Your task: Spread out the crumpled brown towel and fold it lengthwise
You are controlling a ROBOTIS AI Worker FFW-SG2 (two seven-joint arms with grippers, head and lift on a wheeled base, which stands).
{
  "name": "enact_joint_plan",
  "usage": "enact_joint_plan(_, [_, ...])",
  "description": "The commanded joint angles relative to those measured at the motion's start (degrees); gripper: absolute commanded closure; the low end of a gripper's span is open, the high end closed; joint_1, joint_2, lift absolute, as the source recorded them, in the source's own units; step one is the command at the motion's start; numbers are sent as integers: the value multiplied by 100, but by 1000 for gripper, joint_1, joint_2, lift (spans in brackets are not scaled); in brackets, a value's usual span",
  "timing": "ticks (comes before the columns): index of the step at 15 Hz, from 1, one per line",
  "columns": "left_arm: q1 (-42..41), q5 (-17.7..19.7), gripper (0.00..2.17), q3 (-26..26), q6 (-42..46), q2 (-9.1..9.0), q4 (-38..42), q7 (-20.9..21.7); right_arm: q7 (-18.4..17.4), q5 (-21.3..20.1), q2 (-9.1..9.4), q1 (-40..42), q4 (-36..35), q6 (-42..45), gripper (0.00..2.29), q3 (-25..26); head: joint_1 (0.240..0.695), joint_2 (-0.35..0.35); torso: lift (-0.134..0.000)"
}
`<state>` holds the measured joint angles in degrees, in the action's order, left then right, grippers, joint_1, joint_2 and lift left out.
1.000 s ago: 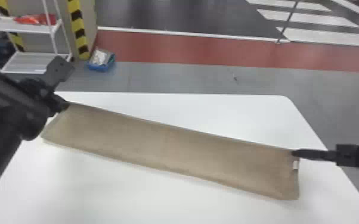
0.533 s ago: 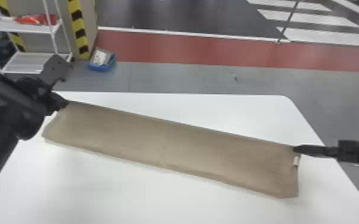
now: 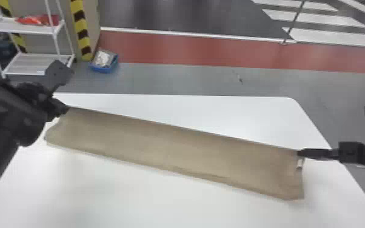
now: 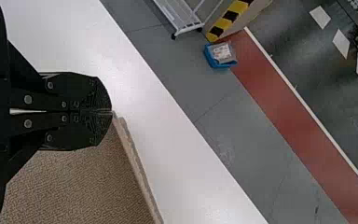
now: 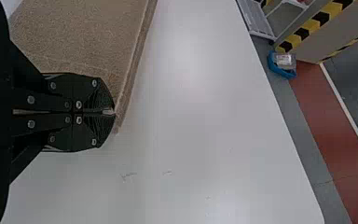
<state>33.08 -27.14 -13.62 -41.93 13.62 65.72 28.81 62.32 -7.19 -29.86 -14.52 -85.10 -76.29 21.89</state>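
Two upper corners of the brown towel (image 3: pixel 172 148) are pinched shut — left gripper (image 3: pixel 64 109) at head-view left, right gripper (image 3: pixel 301 153) at right — its long axis slanting down rightward between them, its body hanging toward the bottom.

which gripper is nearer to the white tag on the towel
Right: the right gripper is beside the white tag, the left gripper at the other end of the towel.

Brown towel (image 3: pixel 172 148); white table (image 3: pixel 191 206); black grippers; red floor strip (image 3: pixel 191 48); yellow-and-black striped post (image 3: pixel 81 30)
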Motion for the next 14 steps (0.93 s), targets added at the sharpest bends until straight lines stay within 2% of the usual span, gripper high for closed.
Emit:
enact_joint_plan(1, [-3,-2,1902,0,30,0,-51,-7,-36,-64,6,-112,231,144,2148,-115,695,-161,-124])
enact_joint_plan(5, [-3,-81,1899,-27,294,-52,-165,-112,-176,-151,59,-227,433,320,2142,-229,695,-160,-124])
enact_joint_plan(6, [-12,-81,1619,-53,364,-70,-209,-253,-229,-143,94,-227,433,320,1878,-247,695,-160,-124])
enact_joint_plan(7, [-56,-46,917,-53,593,-87,-209,-358,-317,-143,129,-227,433,302,1426,-247,695,-162,-124])
enact_joint_plan(8, [-82,-37,36,-62,681,-105,-200,-420,-449,-143,147,-227,433,302,714,-238,695,-163,-124])
enact_joint_plan(9, [-109,-28,-2,-71,681,-123,-174,-481,-493,-134,156,-227,433,302,191,-194,695,-167,-124])
enact_joint_plan(10, [-170,-20,-2,-62,681,-123,-156,-517,-502,-108,156,-218,433,302,56,-159,695,-171,-124])
enact_joint_plan(14, [-267,42,33,114,505,-123,169,-561,-510,-20,164,-130,345,267,66,105,695,-180,-124])
